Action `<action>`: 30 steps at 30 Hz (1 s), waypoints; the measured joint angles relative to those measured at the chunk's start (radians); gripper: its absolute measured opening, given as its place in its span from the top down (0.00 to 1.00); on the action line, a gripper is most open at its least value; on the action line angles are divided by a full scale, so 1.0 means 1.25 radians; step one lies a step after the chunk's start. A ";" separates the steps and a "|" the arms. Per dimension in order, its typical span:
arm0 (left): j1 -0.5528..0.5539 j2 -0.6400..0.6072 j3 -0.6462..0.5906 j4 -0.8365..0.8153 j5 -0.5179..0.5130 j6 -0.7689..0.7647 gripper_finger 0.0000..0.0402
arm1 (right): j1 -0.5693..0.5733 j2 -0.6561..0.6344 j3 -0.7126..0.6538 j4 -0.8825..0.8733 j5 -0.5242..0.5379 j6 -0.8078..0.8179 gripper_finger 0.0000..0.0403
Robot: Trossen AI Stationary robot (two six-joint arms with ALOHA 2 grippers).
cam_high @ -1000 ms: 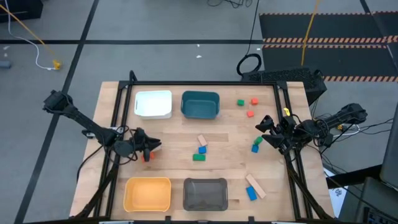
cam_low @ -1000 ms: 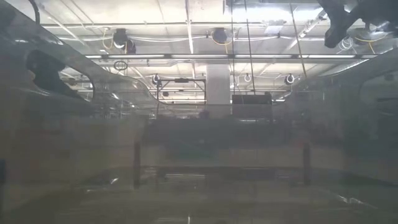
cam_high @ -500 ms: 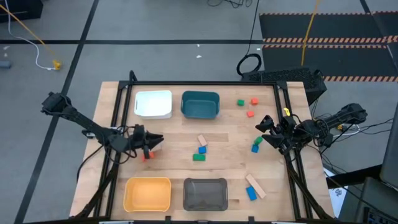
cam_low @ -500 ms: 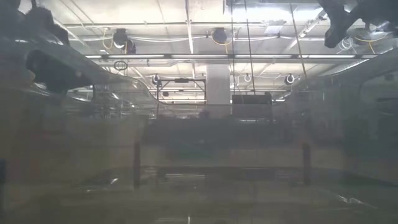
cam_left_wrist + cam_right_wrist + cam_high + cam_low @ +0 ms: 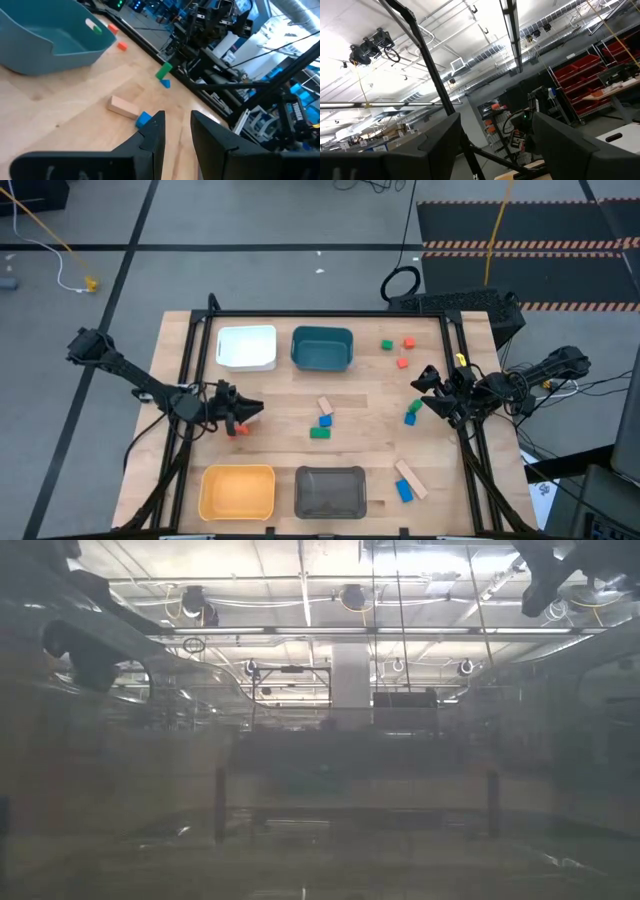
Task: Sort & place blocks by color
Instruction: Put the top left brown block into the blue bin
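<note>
At the table's left side, the left gripper hovers with fingers slightly apart, holding nothing, a red block just beside it. The right gripper waits spread near a green-and-blue pair. 2 bins sit behind.

Left end effector narrowly parted, right end effector agape

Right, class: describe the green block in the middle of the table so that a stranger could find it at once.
Start at the teal bin at the table's far edge, then come straight toward the grey bin. Midway lies a cluster of three: a tan block, a blue block and, nearest the grey bin, the green block, the cluster's only green one.
</note>
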 joint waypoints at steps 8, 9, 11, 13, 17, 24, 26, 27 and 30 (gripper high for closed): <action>-0.018 0.000 0.000 -0.005 0.001 -0.007 0.77 | 0.000 0.000 0.000 0.000 0.000 0.000 0.40; -0.018 0.000 0.000 -0.007 0.001 -0.007 0.77 | 0.000 0.000 0.000 0.000 0.000 0.000 0.40; -0.018 0.000 0.000 -0.007 0.000 -0.007 0.77 | 0.000 0.000 0.000 0.000 0.000 0.000 0.40; -0.018 0.000 0.000 -0.007 0.000 -0.015 0.77 | 0.000 0.000 0.000 0.000 0.000 0.000 0.40; -0.018 0.000 0.000 -0.007 0.021 -0.025 0.77 | 0.000 0.000 0.000 0.000 0.000 0.000 0.40; -0.018 0.000 0.032 -0.050 0.067 0.028 0.77 | 0.000 0.000 0.000 0.000 0.000 0.000 0.40; -0.017 0.000 0.060 -0.112 0.067 0.043 0.77 | 0.000 0.000 0.000 0.000 0.000 0.000 0.40; -0.015 0.000 0.081 -0.161 0.067 0.045 0.77 | 0.000 0.000 0.000 0.000 0.000 0.000 0.40; -0.002 0.001 0.163 -0.384 0.081 0.014 0.77 | 0.000 0.000 0.000 0.000 0.000 0.000 0.40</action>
